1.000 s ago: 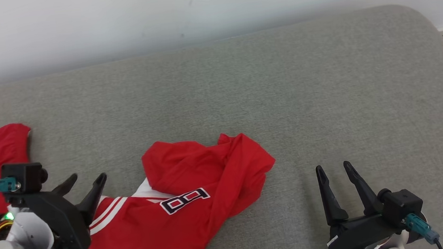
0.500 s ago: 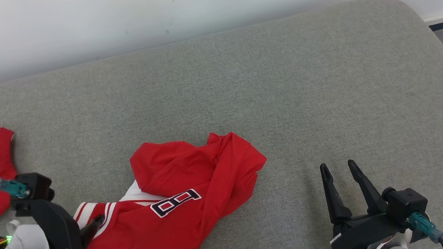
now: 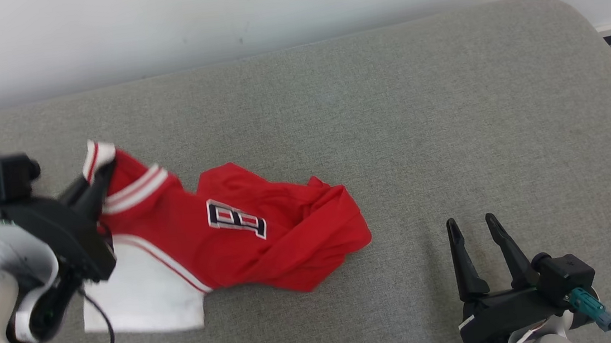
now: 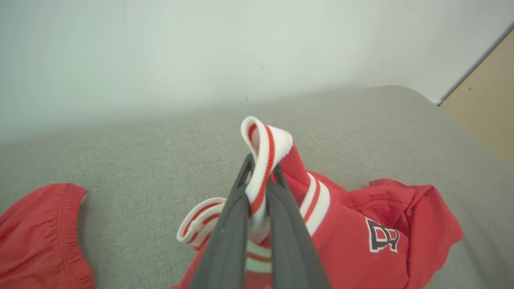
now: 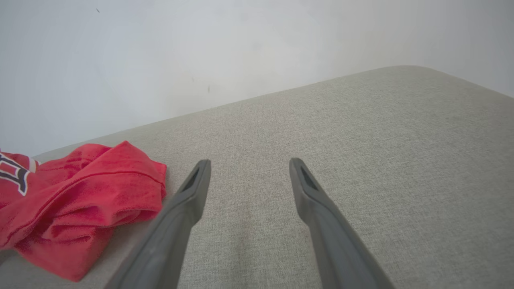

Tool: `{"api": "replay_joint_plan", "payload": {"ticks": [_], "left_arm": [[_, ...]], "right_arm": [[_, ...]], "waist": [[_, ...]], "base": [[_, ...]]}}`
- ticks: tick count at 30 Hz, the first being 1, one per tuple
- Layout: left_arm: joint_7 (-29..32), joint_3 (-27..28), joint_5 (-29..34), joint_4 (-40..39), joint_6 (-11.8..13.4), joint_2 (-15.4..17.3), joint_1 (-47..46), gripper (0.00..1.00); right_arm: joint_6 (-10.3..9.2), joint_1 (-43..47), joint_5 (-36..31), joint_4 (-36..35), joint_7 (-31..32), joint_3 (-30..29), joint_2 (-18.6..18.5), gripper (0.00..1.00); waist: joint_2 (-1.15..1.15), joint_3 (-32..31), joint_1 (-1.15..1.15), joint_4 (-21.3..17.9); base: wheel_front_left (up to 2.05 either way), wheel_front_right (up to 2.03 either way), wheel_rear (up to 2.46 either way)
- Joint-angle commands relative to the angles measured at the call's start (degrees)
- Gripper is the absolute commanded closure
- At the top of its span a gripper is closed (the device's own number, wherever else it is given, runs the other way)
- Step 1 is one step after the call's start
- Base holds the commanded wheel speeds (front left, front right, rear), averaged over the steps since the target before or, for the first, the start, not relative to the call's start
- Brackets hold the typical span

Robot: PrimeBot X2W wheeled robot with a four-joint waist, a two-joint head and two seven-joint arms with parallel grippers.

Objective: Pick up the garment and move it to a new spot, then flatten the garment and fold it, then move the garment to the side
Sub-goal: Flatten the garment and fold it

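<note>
Since a moment ago, the left end effector (image 3: 96, 180) has shut on the red jersey (image 3: 267, 242) and pulled its striped edge (image 4: 267, 140) up and away from the robot. Before, its two fingers were wide open, low down by that edge.

Now the two dark fingers (image 4: 231, 224) are pressed tight together, with the white and red striped band pinched between them. A loop of the band sticks up past the tips. More of the striped band (image 4: 196, 228) curls just beside the fingers, on the left of the wrist view.

One end of the jersey hangs from the grip. The other end lies in a bunched, wrinkly heap on the grey cushion (image 3: 419, 127), near the middle of it. A dark and white number patch (image 3: 236, 219) shows on the red cloth. A white part (image 3: 144, 299) of the jersey lies flat on the cushion below the red part.

The left arm reaches up from the lower left of the head view, fingers pointing up and to the right.

The right end effector (image 3: 470, 220) is well apart from the jersey, at the lower right. Its fingers are spread wide and hold nothing; grey cushion shows between them.

Red shorts (image 4: 36, 233) lie on the cushion to the left. A white wall (image 3: 212, 12) stands behind the cushion.
</note>
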Motion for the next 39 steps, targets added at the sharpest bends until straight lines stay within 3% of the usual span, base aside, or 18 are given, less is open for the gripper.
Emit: {"api": "replay_joint_plan", "payload": {"ticks": [1,9,10,11,12,20,29,39], "left_arm": [[-0.6,0.3,0.5,0.2,0.2,-0.3,-1.2,1.0],[-4.4,-1.8,5.4,7.7,0.4,-0.9,-1.9,1.0],[-5.8,-1.8,6.1,8.7,0.5,-0.8,-2.1,0.65],[-7.3,-1.8,6.6,9.8,0.5,-0.9,-2.1,0.4],[-9.3,-1.2,6.7,10.7,0.5,-1.4,-2.2,0.0],[-18.8,2.8,6.3,14.7,1.8,-1.8,-2.3,0.0],[-10.2,0.1,2.1,16.3,0.2,-1.9,3.6,0.0],[-1.9,-1.1,-0.4,22.4,-0.5,-0.4,3.3,0.0]], "right_arm": [[-0.13,-0.1,-0.4,-0.2,0.0,0.0,0.1,0.0],[-0.13,0.1,-0.5,-0.6,0.0,0.6,0.1,0.0],[-0.13,0.1,-0.5,-0.6,0.0,0.6,0.1,0.0],[-0.13,0.0,-0.5,-0.6,0.0,0.6,0.1,0.0],[-0.13,0.0,-0.6,-0.6,0.0,0.5,0.1,0.0],[-0.13,0.8,-1.1,-0.6,0.0,-0.2,0.1,0.0],[-0.13,0.5,-0.9,-0.3,0.0,0.1,0.1,0.0],[-0.13,-1.0,-0.3,0.2,0.0,1.5,0.1,0.0]], "waist": [[0.0,-0.1,0.0,0.1],[0.0,0.1,0.0,-0.8],[0.0,0.1,0.0,-0.9],[0.0,0.2,0.0,-0.9],[0.0,0.2,0.0,-0.9],[0.0,-0.2,0.0,0.9],[0.0,0.4,0.0,2.5],[0.0,2.4,0.0,0.2]], "base": [[0.0,0.0,0.0],[0.0,0.0,0.0],[0.0,0.0,0.0],[0.0,0.0,0.0],[0.0,0.0,0.0],[0.0,0.0,0.0],[0.0,0.0,0.0],[0.0,0.0,0.0]]}}
